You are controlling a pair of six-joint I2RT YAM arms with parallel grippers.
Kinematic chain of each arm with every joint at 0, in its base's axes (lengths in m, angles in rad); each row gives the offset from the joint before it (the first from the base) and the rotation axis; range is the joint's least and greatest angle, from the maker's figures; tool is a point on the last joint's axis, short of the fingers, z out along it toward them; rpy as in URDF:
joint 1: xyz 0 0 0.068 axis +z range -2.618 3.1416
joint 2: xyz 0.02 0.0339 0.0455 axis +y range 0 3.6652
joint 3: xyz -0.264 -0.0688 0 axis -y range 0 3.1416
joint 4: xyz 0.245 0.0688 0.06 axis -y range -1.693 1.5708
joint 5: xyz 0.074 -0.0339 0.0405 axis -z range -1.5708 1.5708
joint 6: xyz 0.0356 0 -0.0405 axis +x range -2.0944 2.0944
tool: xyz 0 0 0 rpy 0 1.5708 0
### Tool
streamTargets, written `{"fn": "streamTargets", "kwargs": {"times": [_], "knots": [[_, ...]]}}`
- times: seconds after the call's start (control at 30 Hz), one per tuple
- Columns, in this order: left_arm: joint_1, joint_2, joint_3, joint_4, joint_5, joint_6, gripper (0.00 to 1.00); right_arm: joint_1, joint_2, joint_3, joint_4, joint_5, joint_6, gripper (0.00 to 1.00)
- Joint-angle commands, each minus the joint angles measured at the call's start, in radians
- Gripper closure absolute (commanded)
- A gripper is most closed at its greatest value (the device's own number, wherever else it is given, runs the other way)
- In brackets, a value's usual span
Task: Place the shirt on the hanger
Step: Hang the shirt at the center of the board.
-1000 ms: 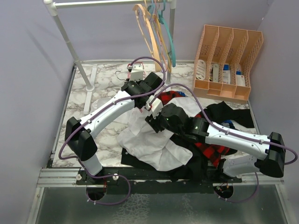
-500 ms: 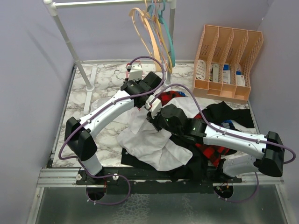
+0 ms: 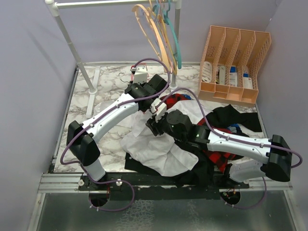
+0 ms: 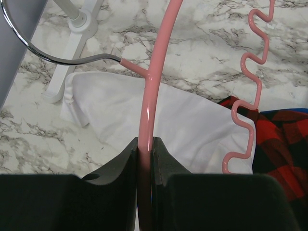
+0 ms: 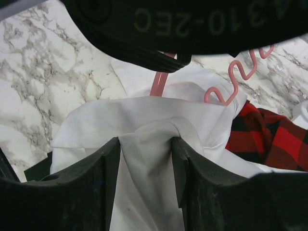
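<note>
Arms meet over a heap of clothes on the marble worktop (image 3: 110, 82) in the overhead view. The left arm (image 3: 113, 115) rises from its base, bends at the elbow and stretches toward the far middle. The right arm (image 3: 236, 142) lies low and long, crossing from the right edge to the centre, its wrist held nearly level above the shirt (image 3: 154, 149). That white shirt sprawls crumpled at centre, partly over a black garment (image 3: 231, 115) and beside a red-and-black plaid shirt (image 3: 219, 156).

Seen from the left wrist, the left gripper (image 4: 145, 144) has its jaws clamped together on the smooth pink bar of the hanger (image 4: 154, 72). The metal hook curves away to the upper left, a wavy notched arm runs down the right side, and the frame hangs above white cloth spread on the marble.

Seen from the right wrist, the right gripper (image 5: 144, 144) points nearly level at the shirt, jaws standing apart astride a raised ridge of white fabric. Pink hanger wire shows just beyond, under the other arm's dark housing.
</note>
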Motion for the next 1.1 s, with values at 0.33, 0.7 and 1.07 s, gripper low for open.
{"fn": "streamTargets", "kwargs": {"times": [0.33, 0.7, 1.07], "knots": [[-0.001, -0.029, 0.018, 0.024, 0.014, -0.005, 1.0, 0.059, 0.119, -0.039, 0.29, 0.297, -0.115, 0.78], [0.0, -0.033, 0.008, 0.026, 0.027, -0.007, 1.0, 0.093, 0.199, -0.005, 0.45, 0.377, -0.184, 0.8], [0.005, -0.028, 0.005, 0.026, 0.035, -0.01, 1.0, 0.119, 0.239, 0.046, 0.569, 0.407, -0.256, 0.77]]}}
